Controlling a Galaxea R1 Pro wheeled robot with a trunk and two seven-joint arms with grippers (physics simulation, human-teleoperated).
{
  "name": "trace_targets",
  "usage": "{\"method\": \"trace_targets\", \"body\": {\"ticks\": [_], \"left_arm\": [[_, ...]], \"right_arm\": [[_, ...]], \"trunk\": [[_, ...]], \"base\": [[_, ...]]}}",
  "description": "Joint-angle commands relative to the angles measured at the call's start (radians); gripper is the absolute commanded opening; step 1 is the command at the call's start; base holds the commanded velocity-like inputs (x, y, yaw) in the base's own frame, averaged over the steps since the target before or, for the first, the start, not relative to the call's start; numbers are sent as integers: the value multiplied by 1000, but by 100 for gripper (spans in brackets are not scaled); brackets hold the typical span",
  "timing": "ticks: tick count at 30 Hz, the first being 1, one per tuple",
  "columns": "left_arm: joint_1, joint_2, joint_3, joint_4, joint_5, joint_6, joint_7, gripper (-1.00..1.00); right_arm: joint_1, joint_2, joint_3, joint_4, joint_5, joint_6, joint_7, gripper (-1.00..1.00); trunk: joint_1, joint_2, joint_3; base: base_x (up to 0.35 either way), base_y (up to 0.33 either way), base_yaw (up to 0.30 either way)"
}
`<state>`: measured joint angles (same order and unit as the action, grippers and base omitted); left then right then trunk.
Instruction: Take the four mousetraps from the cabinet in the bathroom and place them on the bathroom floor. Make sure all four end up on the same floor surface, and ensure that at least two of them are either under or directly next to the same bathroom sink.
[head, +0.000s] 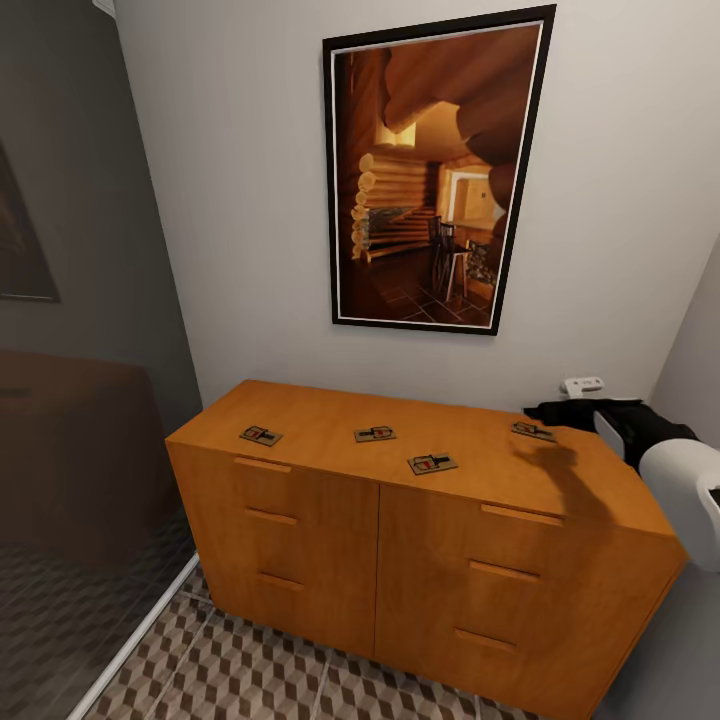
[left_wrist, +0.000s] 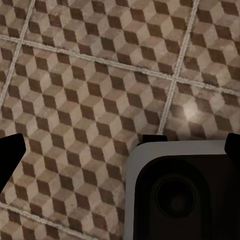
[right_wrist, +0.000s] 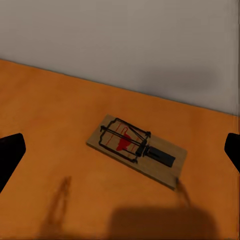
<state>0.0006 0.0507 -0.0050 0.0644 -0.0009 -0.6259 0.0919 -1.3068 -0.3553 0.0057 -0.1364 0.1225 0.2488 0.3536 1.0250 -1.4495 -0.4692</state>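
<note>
I read the cabinet (head: 330, 520) as smooth orange-brown wood, satin sheen. Mousetraps (right_wrist: 136, 150): matt tan wood, dark wire. Bathroom floor (left_wrist: 90, 100): matt printed tile, rough pale grout.

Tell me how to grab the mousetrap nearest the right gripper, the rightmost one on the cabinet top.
That mousetrap lies flat on the cabinet top, so come straight down from above. Pinch the thin wooden board across its narrow width, one finger on each long edge, probably near the bare end, away from the dark wire frame and red mark. The right gripper, jaws wide apart, already looks down on it.
</note>
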Motion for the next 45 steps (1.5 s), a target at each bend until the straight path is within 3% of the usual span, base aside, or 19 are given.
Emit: {"method": "trace_targets", "body": {"ticks": [1,29,45], "left_arm": [[-1,0,-1,2,-1,-5,3,100],[-1,0,-1,2,-1,-3,3,100],[-1,0,-1,2,0,-3,3,100]], "right_arm": [[0,-4,0,-2,9,2,11,100],[0,-58,-1,-2,9,-32,107,100],[0,-63,-1,-2,9,-33,142,100]], "trunk": [[0,-1,-1],[0,-1,-1],[0,-1,-1]], "base": [[0,0,0],[0,0,0],[0,0,0]]}}
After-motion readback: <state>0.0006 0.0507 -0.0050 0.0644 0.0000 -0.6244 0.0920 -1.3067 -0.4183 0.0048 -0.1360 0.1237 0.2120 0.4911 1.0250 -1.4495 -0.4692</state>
